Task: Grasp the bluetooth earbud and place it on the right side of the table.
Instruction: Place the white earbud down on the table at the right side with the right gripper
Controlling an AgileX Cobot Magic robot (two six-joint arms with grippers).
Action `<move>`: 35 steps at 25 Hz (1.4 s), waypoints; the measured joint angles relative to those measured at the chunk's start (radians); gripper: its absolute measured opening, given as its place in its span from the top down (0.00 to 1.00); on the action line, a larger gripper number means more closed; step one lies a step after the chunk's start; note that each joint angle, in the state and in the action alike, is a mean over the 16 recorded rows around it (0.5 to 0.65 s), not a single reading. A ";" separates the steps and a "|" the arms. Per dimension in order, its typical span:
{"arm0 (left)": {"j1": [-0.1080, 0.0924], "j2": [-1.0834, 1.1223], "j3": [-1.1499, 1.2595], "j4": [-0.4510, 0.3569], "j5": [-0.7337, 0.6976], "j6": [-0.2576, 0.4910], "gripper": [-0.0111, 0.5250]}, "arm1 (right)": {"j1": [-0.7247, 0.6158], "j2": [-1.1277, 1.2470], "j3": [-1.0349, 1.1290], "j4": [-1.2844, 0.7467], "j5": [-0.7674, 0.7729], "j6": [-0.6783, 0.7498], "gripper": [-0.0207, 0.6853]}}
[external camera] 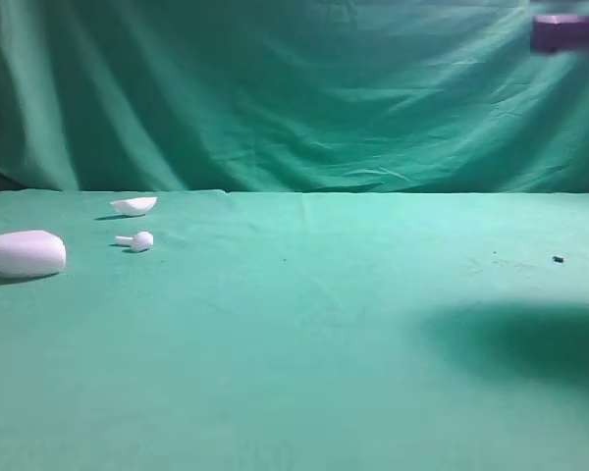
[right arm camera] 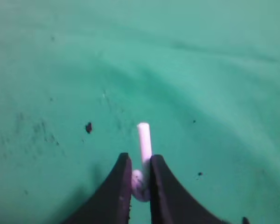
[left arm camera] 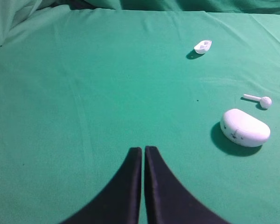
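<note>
Bluetooth earbud (right arm camera: 143, 154) pinched between right gripper (right arm camera: 140, 179) fingertips, stem protruding forward

Open green table (external camera: 304, 343) was seen across middle and right, case (external camera: 23, 254), lid (external camera: 134, 205), spare earbud (external camera: 137, 240) clustered far left

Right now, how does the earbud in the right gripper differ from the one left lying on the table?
The held bluetooth earbud is pinched by its head in the right gripper above the green table, stem poking forward; the other earbud lies free on the cloth. The held one is on the right side, the loose one far left, between the white case and the lid. Both are small, white and stemmed.
</note>
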State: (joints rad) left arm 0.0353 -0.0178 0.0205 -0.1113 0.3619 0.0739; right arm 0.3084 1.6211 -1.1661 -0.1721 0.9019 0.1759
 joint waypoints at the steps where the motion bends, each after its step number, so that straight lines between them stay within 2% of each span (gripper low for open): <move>1: 0.000 0.000 0.000 0.000 0.000 0.000 0.98 | -0.008 -0.006 0.047 0.000 -0.034 0.003 0.84; 6: 0.000 0.000 0.000 0.000 0.000 0.000 0.98 | -0.027 0.001 0.197 0.000 -0.175 0.008 0.84; 11: 0.000 0.000 0.000 0.000 0.000 0.000 0.98 | -0.028 0.037 0.245 -0.004 -0.265 0.010 0.84; 23: 0.000 0.000 0.000 0.000 0.000 0.000 0.98 | -0.028 0.112 0.249 -0.027 -0.342 0.011 0.83; 27: 0.000 0.000 0.000 0.000 0.000 0.000 0.98 | -0.028 0.121 0.249 -0.032 -0.352 0.012 0.77; 35: 0.000 0.000 0.000 0.000 0.000 0.000 0.98 | -0.028 0.115 0.249 -0.031 -0.355 0.012 0.56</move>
State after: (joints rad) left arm 0.0353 -0.0178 0.0205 -0.1113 0.3619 0.0739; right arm 0.2804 1.7361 -0.9170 -0.2031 0.5472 0.1878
